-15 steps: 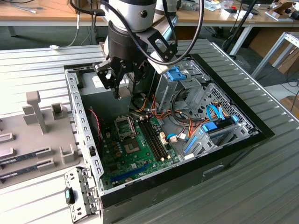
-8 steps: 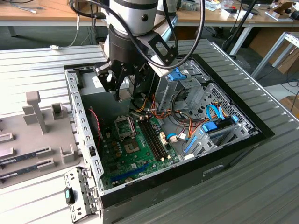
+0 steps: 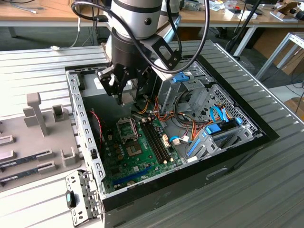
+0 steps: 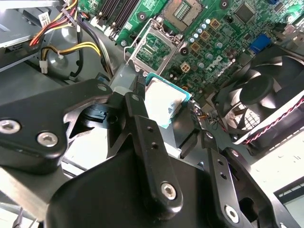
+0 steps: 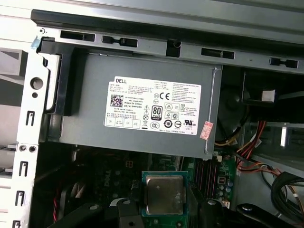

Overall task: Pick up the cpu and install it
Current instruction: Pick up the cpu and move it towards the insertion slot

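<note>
Ribbed metal table [image 3: 38,71], open case [image 3: 266,135] on it. Your cpu [image 4: 164,100] sits pinched between the gripper's [image 3: 122,97] fingers, lid showing. It is held in the air over the motherboard [image 3: 121,161], near the socket [image 3: 127,128]. Power supply [image 5: 142,109] lies just beyond and the fan [image 4: 259,102] beside the board.

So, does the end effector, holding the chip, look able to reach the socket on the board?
Probably yes: the end effector holds the chip close to the socket, which looks uncovered; cables and fan sit aside.
</note>
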Controlling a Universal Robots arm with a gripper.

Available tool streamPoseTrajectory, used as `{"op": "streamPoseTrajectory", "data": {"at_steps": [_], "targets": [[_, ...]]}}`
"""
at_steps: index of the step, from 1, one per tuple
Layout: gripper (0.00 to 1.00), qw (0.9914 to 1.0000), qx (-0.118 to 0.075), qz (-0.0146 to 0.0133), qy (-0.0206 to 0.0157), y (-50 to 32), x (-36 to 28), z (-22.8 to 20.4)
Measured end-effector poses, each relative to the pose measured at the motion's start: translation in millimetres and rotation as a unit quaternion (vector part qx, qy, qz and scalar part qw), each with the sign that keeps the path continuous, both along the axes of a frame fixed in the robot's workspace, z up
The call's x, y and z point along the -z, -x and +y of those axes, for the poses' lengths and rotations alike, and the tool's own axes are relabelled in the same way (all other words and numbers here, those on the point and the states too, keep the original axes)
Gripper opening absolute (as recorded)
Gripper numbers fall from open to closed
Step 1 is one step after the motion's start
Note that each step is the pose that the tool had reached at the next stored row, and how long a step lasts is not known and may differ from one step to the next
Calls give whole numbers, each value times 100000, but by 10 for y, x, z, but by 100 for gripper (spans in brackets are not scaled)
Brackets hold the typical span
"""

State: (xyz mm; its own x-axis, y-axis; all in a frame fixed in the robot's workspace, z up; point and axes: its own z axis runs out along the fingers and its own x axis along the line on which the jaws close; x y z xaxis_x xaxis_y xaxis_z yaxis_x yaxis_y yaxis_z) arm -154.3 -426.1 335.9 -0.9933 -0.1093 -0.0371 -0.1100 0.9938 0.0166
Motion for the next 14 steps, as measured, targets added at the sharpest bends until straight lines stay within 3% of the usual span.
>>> {"op": "streamPoseTrajectory", "data": {"at_steps": [14], "targets": [[47,100000,11,1,3,-2,47,-81]]}}
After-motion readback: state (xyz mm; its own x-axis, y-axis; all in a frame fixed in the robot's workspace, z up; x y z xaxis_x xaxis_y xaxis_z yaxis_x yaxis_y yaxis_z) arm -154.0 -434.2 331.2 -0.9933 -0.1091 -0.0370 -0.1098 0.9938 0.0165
